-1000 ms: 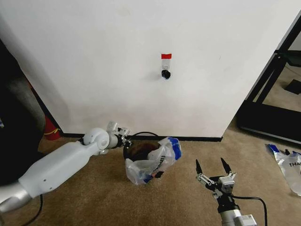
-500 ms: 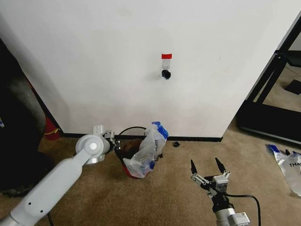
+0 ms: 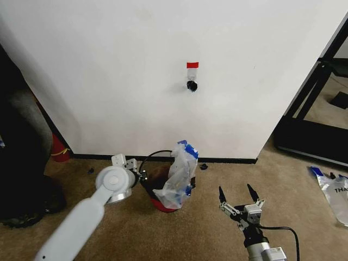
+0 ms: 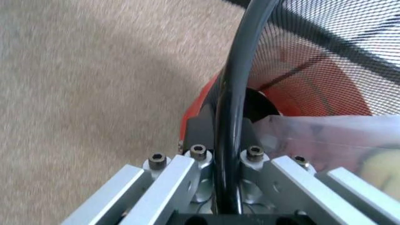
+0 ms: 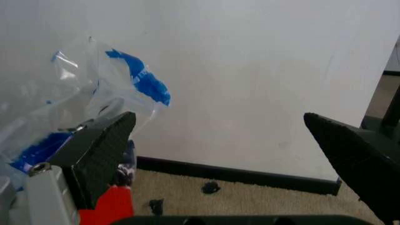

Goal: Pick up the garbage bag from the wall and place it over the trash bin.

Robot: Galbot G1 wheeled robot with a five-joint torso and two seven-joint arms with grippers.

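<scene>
Beige carpet (image 3: 206,228) runs up to the wall (image 3: 136,70). Nearest me, the right tool (image 3: 238,197) points upward above the carpet, fingers spread and holding nothing. Further in, the left arm reaches forward and low, its tool (image 4: 228,140) clenched on the trash bin (image 3: 154,173) at its black rim. The bin tilts against the baseboard, with the garbage bag (image 3: 179,176) draped upright over its right side.
</scene>
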